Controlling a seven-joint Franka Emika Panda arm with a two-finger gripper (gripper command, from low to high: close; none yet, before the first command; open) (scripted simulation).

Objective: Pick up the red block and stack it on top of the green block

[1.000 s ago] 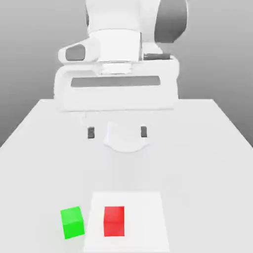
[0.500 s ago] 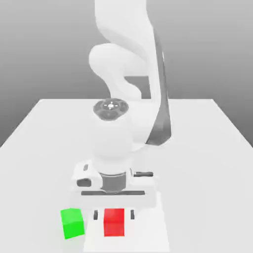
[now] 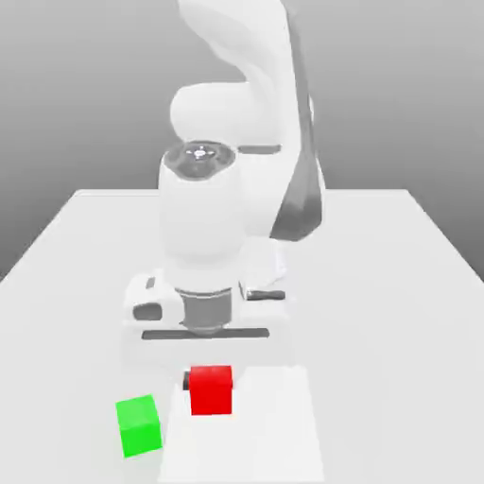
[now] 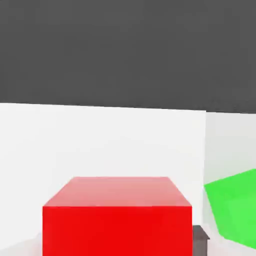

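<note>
Red block (image 3: 211, 390) now raised in claw (image 3: 211, 378)

The white arm (image 3: 227, 189) fills the middle of the frame, hand pointing down over the white table (image 3: 397, 284). Low centre, the gripper (image 3: 211, 390) is clamped on the red block (image 3: 211, 390), lifted just clear. Lower left, the green block (image 3: 138, 426) sits on the table, near the red one but apart.
</note>
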